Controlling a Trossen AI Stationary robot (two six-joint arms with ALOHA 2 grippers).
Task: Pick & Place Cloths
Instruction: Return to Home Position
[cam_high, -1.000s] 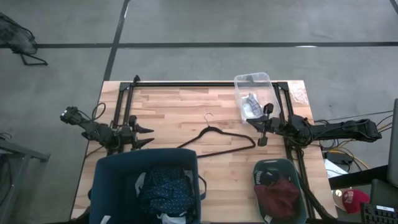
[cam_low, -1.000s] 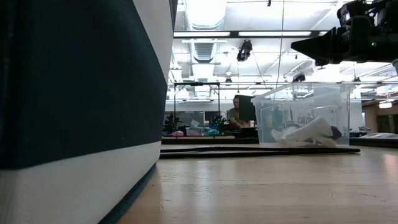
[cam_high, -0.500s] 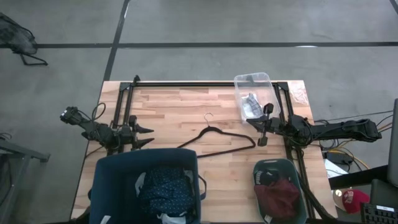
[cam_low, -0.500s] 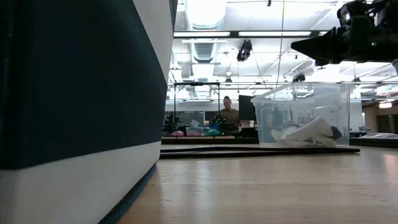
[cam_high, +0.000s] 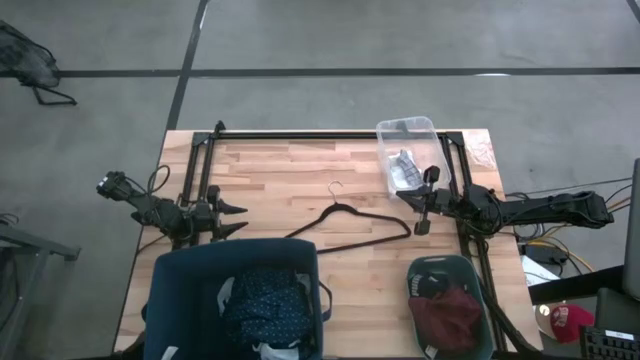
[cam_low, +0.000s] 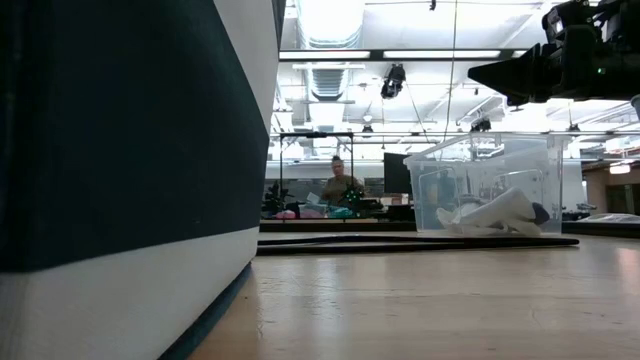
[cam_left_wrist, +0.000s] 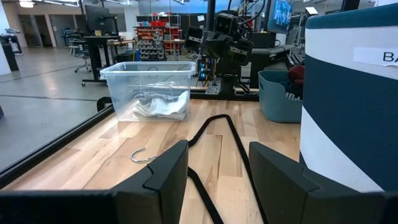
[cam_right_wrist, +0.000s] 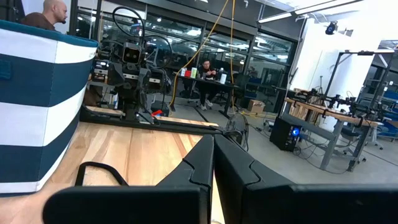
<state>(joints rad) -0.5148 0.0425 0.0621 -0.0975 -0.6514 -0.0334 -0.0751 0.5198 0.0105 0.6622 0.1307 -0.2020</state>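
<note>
The hanger (cam_high: 340, 207) lies flat at the middle of the worktop (cam_high: 290, 170). Behind it and to the right, at the far edge, stands a lidless box (cam_high: 408, 128) with socks (cam_high: 405, 168) inside. At the near left corner stands the large bin (cam_high: 170, 290), a dotted shirt (cam_high: 265, 300) in it. At the near right sits the small tub (cam_high: 480, 275), holding 2 garments (cam_high: 450, 315). The left claw (cam_high: 238, 218) hangs just behind the bin; the right claw (cam_high: 408, 200) is between box and tub.

Two slim black jointed arms (cam_high: 540, 208) with thin looped cables (cam_high: 157, 180), blunt wedge-shaped gripper fingers (cam_left_wrist: 165, 177).
</note>
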